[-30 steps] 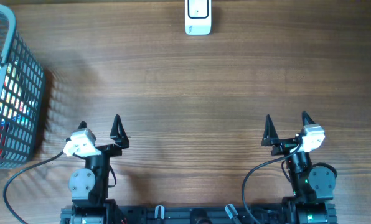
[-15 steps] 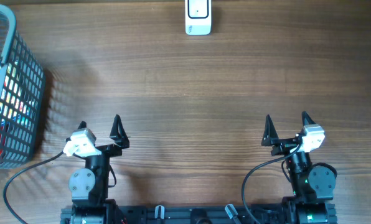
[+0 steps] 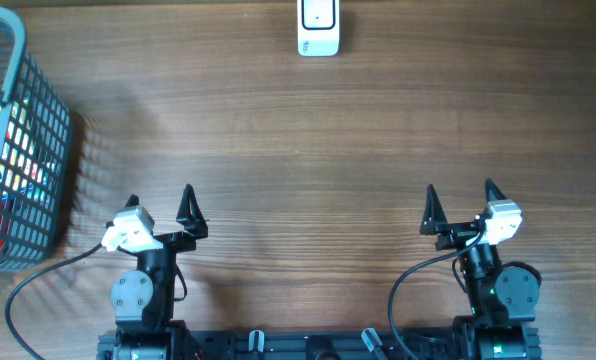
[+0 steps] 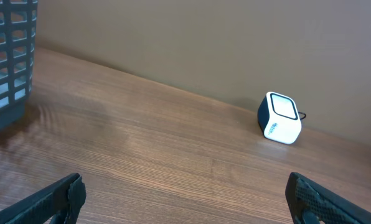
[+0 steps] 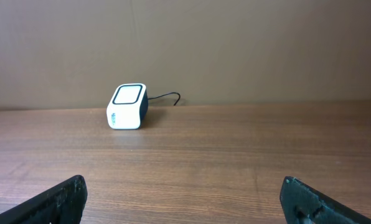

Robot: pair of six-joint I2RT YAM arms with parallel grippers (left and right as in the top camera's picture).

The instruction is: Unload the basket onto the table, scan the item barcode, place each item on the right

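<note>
The white barcode scanner (image 3: 318, 28) is sitting at the table's 12 o'clock edge, its cord trailing toward the wall behind. A blue mesh basket (image 3: 50, 165) is crowding the 9 o'clock edge and partly running out of the overhead view; colourful packaged items (image 3: 18, 150) are lying inside it. The left gripper (image 3: 159, 197) at 7 o'clock and the right gripper (image 3: 460, 189) at 5 o'clock are both hovering with jaws spread wide, holding nothing. Between them and the scanner the wooden table (image 3: 298, 140) is lying bare — a broad open lane.
</note>
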